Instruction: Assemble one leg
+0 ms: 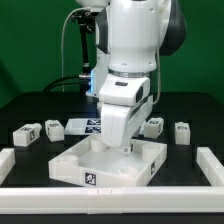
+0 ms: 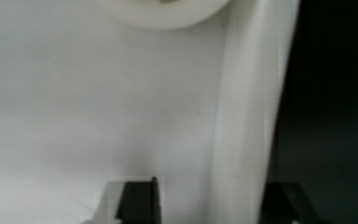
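Nearest the camera, a low white rail (image 1: 110, 203) is laid across the front of the desk (image 1: 30, 105). At the exterior view's left, one leg (image 1: 25, 135) is set on the dark surface, with a second leg (image 1: 52, 128) just beside it. The marker board (image 1: 84, 125) is placed behind the white square tabletop (image 1: 88, 165), which is seen at the middle. The end effector (image 1: 127, 148) is lowered onto the tabletop's far part. In the wrist view its fingers (image 2: 133, 203) are shown on either side of the tabletop's raised rim (image 2: 247, 110), not pinching it, with a gap visible at the left finger. To the exterior view's right, a third leg (image 1: 152, 126) and a fourth leg (image 1: 183, 131) are found, apart from the tabletop.
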Robot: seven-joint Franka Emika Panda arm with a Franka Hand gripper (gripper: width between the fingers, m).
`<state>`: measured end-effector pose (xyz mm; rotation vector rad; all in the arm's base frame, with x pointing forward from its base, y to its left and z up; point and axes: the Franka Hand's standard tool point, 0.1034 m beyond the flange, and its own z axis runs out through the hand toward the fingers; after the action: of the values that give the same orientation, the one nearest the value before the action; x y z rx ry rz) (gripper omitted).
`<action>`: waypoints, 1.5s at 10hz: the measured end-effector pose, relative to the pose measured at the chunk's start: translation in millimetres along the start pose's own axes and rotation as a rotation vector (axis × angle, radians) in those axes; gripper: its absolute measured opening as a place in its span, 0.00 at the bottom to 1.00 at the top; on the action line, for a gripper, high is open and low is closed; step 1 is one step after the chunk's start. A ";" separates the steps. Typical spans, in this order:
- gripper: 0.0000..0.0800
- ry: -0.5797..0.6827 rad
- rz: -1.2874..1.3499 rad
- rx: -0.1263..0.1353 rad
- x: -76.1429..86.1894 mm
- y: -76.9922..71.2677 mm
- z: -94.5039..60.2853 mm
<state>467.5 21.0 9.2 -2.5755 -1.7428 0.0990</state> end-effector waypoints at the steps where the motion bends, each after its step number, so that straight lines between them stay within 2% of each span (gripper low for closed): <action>1: 0.11 0.000 0.001 0.000 -0.3 0.2 -0.1; 3: 0.08 0.003 0.000 -0.006 0.2 1.6 -0.9; 9: 0.08 0.003 0.000 -0.006 0.2 1.6 -0.9; 11: 0.08 0.004 -0.079 -0.011 -3.8 6.5 -2.6; 12: 0.08 0.004 -0.142 -0.016 -3.6 8.8 -3.0; 15: 0.08 0.006 -0.332 -0.057 7.0 12.2 -1.2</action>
<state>481.5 22.9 9.3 -2.2764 -2.1697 0.0322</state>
